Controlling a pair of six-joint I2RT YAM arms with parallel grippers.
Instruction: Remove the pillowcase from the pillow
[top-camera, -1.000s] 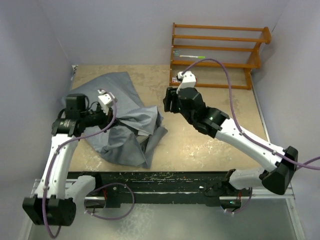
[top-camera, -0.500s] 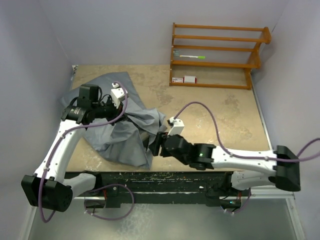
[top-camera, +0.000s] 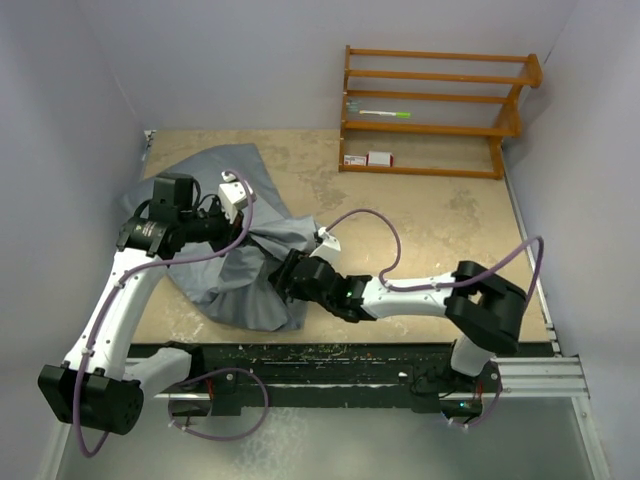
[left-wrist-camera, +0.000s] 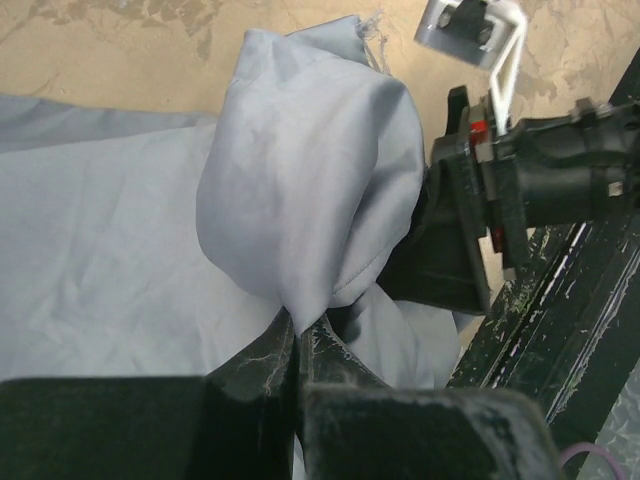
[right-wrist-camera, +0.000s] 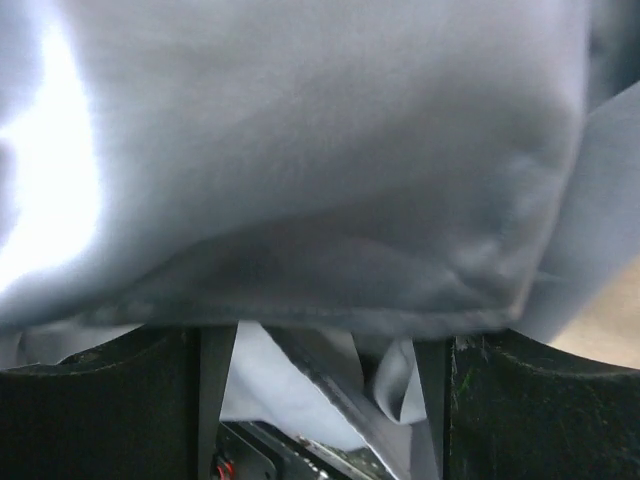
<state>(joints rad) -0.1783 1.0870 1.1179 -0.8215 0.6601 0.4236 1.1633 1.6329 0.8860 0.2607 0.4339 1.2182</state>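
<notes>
The blue-grey pillowcase (top-camera: 225, 215) lies bunched on the left of the table and hides the pillow entirely. My left gripper (top-camera: 260, 236) is shut on a raised fold of the pillowcase (left-wrist-camera: 300, 200), pinched right at the fingertips (left-wrist-camera: 262, 352). My right gripper (top-camera: 286, 275) is pushed low against the pillowcase's front right edge. Its black body also shows in the left wrist view (left-wrist-camera: 460, 235). In the right wrist view the gripper (right-wrist-camera: 325, 345) is open, fingers (right-wrist-camera: 212, 400) wide apart, with pillowcase cloth (right-wrist-camera: 300, 170) draped over them and a loose hem between.
A wooden rack (top-camera: 430, 110) stands at the back right with a green pen (top-camera: 382, 114) and small boxes (top-camera: 368, 158) on it. Grey walls close in on the left, back and right. The black rail (top-camera: 330, 360) runs along the table's front edge.
My right arm has swung from the middle back of the table down to the pillowcase's front right edge. My left gripper has barely moved, still holding the fold.
</notes>
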